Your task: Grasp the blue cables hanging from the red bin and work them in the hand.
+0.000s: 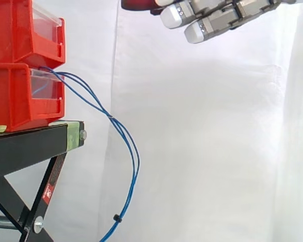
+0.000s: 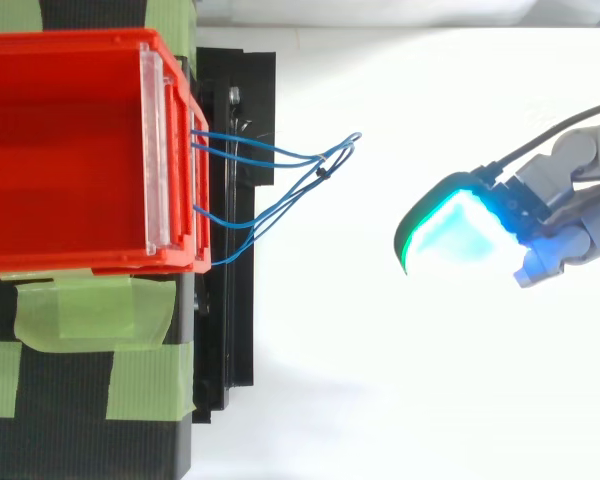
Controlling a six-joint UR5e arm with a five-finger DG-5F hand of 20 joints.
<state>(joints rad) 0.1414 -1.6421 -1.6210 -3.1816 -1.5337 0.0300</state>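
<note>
On the left of the side view you can see two red bins, one on top of the other. The upper red bin (image 1: 20,30) sits on the lower red bin (image 1: 10,96). Each has a clear front panel (image 1: 46,19). They stand on a black stand (image 1: 25,143) with a strip of green tape (image 2: 90,310) stuck on it.

The blue cables (image 1: 111,118) come out of the front of the lower bin. They bend out to the right and hang down in a long curve, past the edge of the stand, to the bottom of the view. A small black tie (image 1: 116,218) holds them together low down (there is one more higher up, where the cables meet). From above, the cables stick out of the bin's right side in thin loops and come to a point.

Next comes bare white curtain (image 1: 207,151).

Far to the right is your robot's hand (image 1: 217,20). In the side view it is up at the top, level with the upper bin, with its fingers out straight and pointing left. It is open and holds a rounded light. From above, the light (image 2: 450,225) glows cyan with a green rim. The hand is well apart from the cables and is not touching them.
</note>
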